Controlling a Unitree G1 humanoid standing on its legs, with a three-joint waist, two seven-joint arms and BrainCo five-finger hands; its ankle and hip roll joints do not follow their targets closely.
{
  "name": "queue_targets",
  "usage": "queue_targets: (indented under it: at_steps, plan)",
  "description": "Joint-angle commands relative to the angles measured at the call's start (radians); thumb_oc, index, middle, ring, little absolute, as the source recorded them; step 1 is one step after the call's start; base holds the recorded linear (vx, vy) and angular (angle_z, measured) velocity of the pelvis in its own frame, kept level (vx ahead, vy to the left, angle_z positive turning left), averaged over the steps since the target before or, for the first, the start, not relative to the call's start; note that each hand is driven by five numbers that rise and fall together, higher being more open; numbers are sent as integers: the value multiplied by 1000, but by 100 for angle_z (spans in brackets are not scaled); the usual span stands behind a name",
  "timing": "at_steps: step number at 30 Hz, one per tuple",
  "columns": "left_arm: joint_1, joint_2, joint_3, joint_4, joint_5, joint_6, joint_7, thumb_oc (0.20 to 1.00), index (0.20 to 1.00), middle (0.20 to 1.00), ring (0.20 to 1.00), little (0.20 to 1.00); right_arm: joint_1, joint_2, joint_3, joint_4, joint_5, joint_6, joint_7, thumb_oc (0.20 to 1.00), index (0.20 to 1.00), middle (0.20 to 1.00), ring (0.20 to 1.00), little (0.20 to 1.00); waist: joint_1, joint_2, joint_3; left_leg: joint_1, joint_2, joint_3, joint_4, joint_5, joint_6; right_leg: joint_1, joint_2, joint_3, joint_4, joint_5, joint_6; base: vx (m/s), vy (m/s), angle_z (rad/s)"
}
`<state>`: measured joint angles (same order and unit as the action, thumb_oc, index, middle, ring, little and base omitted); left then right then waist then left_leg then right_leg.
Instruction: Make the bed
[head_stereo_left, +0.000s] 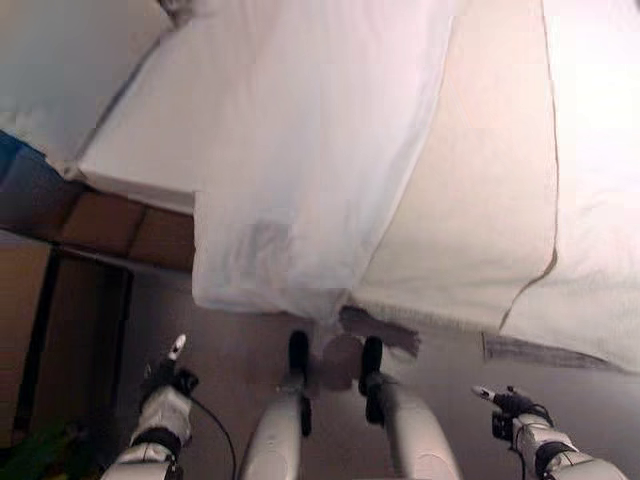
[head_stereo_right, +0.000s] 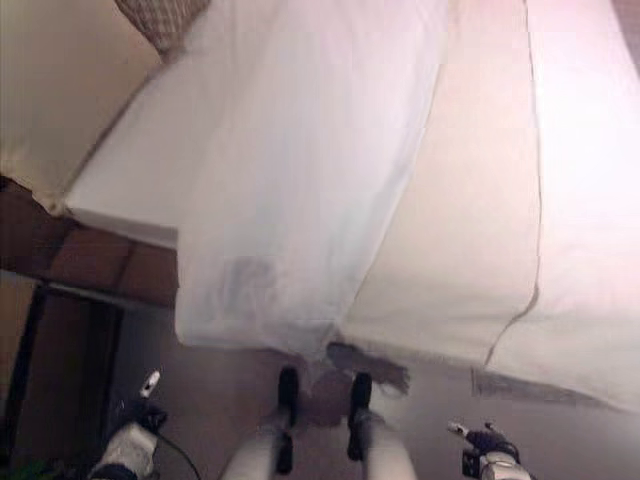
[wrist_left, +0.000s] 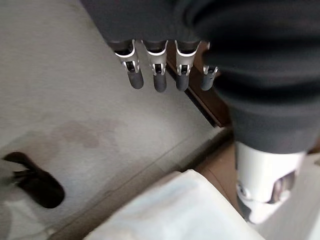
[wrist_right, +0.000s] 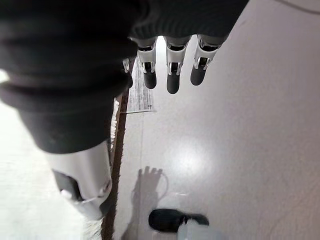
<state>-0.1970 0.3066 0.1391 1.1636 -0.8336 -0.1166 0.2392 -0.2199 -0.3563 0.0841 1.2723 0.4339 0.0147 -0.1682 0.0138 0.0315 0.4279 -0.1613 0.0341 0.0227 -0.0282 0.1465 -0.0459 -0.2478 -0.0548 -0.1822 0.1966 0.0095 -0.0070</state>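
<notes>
Bed (head_stereo_left: 480, 200) cut off by frame edges (top, right); sheet (head_stereo_left: 290, 170) hides mattress edge.

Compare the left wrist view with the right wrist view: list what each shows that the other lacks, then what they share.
Left wrist view alone: the left hand, fingers straight over the floor, with a white sheet corner and dark wooden trim nearby. Right wrist view alone: the right hand, fingers straight, and the bed edge alongside. Shared: grey floor, and neither hand holds anything.
</notes>
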Motion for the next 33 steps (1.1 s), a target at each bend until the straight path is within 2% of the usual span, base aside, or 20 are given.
queue_targets:
  at_steps: [1, 4, 5, 6, 7, 10, 13, 15, 20, 28, 33]
  plan:
    - [33, -20, 7, 46, 104, 9, -26, 1000, 1000, 1000, 1000, 1000, 47, -16, 13, -9, -54, 1, 19, 1000, 1000, 1000, 1000, 1000, -17, -13, -98, 8, -77, 20, 69, -84, 0, 82, -3, -17, -61, -28, 94, 126, -80, 4]
    - [93, -32, -40, 74, 259, 36, -45, 1000, 1000, 1000, 1000, 1000, 91, 6, 23, -53, -97, -4, 31, 1000, 1000, 1000, 1000, 1000, -21, -17, -168, 70, -71, 34, 36, -86, -1, 148, 10, -10, -115, -15, 99, 118, -56, -4]
    - [108, -27, -115, 79, 423, 49, -57, 1000, 1000, 1000, 1000, 1000, 100, 13, 34, -85, -117, -15, 30, 1000, 1000, 1000, 1000, 1000, -28, -18, -184, 93, -69, 43, 25, -85, -2, 171, 14, -7, -132, -8, 102, 105, -27, -22]
    - [121, -27, -124, 81, 458, 61, -76, 1000, 1000, 1000, 1000, 1000, 120, 12, 37, -85, -138, -19, 39, 1000, 1000, 1000, 1000, 1000, -29, -19, -206, 106, -69, 46, 16, -87, -1, 183, 17, -5, -145, -4, 104, 119, -10, -19]
    - [145, -14, -237, 79, 669, 65, -106, 1000, 1000, 1000, 1000, 1000, 138, 9, 57, -100, -195, -21, 51, 1000, 1000, 1000, 1000, 1000, -37, -20, -238, 142, -69, 60, 1, -95, -1, 218, 22, 0, -169, 3, 109, 106, 1, -14]
    - [170, -8, -268, 74, 739, 64, -126, 1000, 1000, 1000, 1000, 1000, 150, 0, 91, -117, -267, -22, 67, 1000, 1000, 1000, 1000, 1000, -39, -22, -269, 164, -68, 70, -13, -100, 2, 235, 26, 15, -186, 11, 111, 61, 21, -3]
    - [187, -24, -265, 80, 736, 65, -155, 1000, 1000, 1000, 1000, 1000, 159, 4, 138, -117, -351, -15, 93, 1000, 1000, 1000, 1000, 1000, -37, -30, -303, 200, -68, 78, -42, -102, 4, 261, 33, 25, -204, 15, 114, 52, 11, -26]
    - [182, -48, -271, 104, 740, 80, -170, 1000, 1000, 1000, 1000, 1000, 167, 28, 132, -89, -346, -5, 105, 1000, 1000, 1000, 1000, 1000, -41, -38, -329, 216, -66, 84, -59, -103, 4, 282, 36, 27, -223, 20, 115, 46, 10, -22]
    - [161, -65, -356, 99, 824, 84, -202, 1000, 1000, 1000, 1000, 1000, 161, 46, 166, -36, -400, 12, 115, 1000, 1000, 1000, 1000, 1000, -45, -44, -347, 240, -63, 93, -59, -115, 6, 308, 40, 26, -235, 18, 114, 36, 9, 1]
    - [152, -71, -371, 103, 854, 91, -207, 1000, 1000, 1000, 1000, 1000, 152, 69, 201, -21, -428, 16, 128, 1000, 1000, 1000, 1000, 1000, -42, -48, -357, 258, -64, 100, -59, -129, 11, 327, 39, 36, -243, 17, 114, 13, 4, 2]
    - [142, -66, -407, 122, 932, 93, -211, 1000, 1000, 1000, 1000, 1000, 147, 74, 222, -9, -454, 21, 136, 1000, 1000, 1000, 1000, 1000, -42, -47, -368, 270, -66, 101, -59, -138, 11, 341, 39, 38, -250, 14, 116, 7, 2, 0]
